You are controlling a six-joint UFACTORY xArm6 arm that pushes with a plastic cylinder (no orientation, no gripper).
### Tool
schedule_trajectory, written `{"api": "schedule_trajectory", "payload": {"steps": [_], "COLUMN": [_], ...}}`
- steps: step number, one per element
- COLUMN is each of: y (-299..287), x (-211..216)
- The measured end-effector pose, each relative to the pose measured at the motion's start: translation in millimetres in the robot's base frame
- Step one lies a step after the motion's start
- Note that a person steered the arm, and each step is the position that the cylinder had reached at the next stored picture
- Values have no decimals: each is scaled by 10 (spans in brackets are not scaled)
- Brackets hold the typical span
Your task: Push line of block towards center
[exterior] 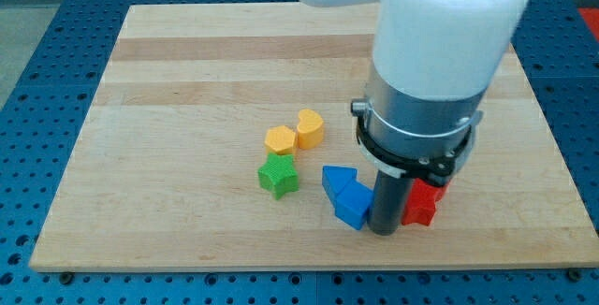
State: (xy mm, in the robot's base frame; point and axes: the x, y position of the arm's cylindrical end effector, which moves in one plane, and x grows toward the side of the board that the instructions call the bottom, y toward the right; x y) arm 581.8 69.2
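My tip (382, 230) rests on the board near the view's bottom right, between a blue block (352, 205) on its left and a red block (421, 208) on its right. It touches or nearly touches both. A second blue block, triangular (336, 178), lies just up-left of the first. A green star-shaped block (279, 176) sits further left. Above it are an orange hexagonal block (280, 139) and a yellow heart-shaped block (310, 128), side by side. The arm hides part of the red block.
The wooden board (187, 80) lies on a blue perforated table (37, 52). The white and grey arm body (430, 71) covers the board's upper right part. The board's bottom edge is close below my tip.
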Motion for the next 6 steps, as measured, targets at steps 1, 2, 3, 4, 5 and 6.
{"api": "schedule_trajectory", "payload": {"steps": [1,2,3,4,5,6], "y": [-67,-97,-188,-554,-1061,-1436], "x": [20,347,369,178,-160,-399]}}
